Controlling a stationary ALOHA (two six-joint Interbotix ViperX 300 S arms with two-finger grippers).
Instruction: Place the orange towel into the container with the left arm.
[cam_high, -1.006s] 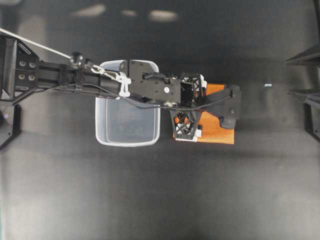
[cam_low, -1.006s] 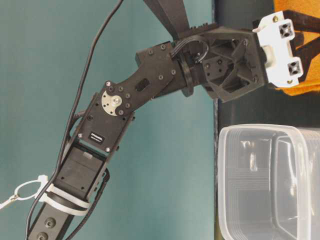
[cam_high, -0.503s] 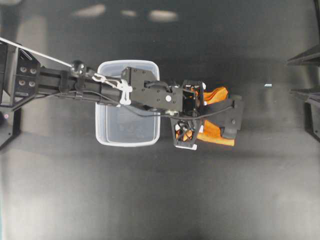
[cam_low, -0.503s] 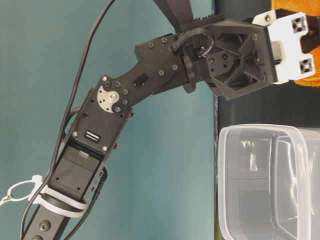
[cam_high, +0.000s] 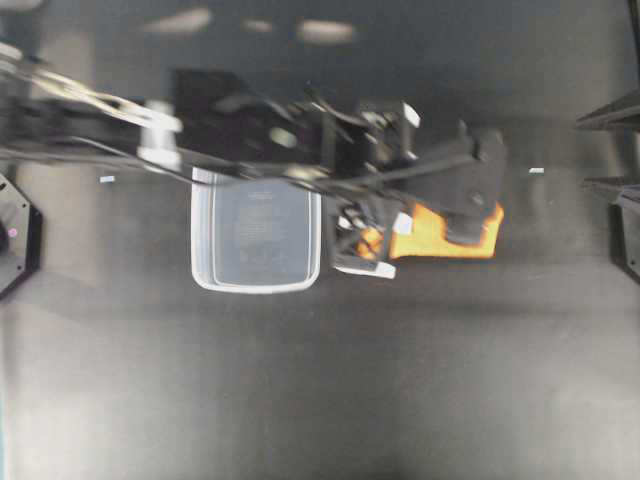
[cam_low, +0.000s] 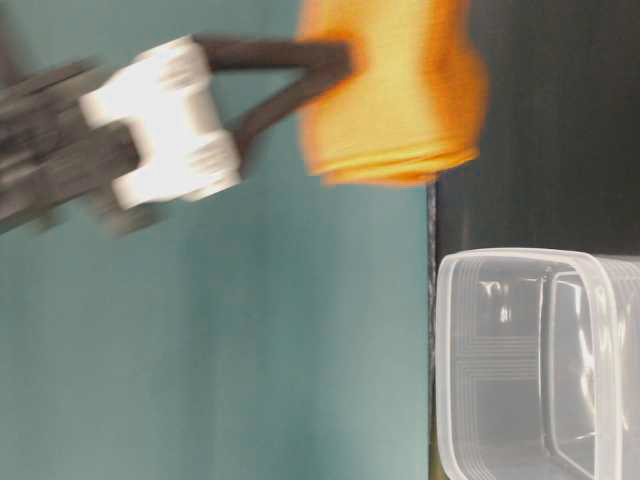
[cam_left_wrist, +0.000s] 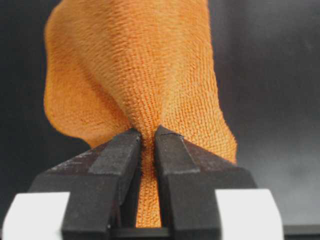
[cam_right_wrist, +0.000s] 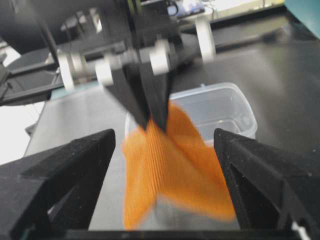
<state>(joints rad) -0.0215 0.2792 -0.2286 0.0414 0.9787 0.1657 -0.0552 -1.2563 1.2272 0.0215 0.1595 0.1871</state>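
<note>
While the left gripper (cam_left_wrist: 146, 142) is pinched tight on the orange towel (cam_left_wrist: 140, 80), which hangs clear of the table beside the container (cam_high: 256, 285), the grab looks done; carry-over and drop into the empty tub remain.

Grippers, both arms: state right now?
Left gripper: closed, pinching the orange towel, which hangs off the table.
Right gripper: open, holding nothing.
</note>
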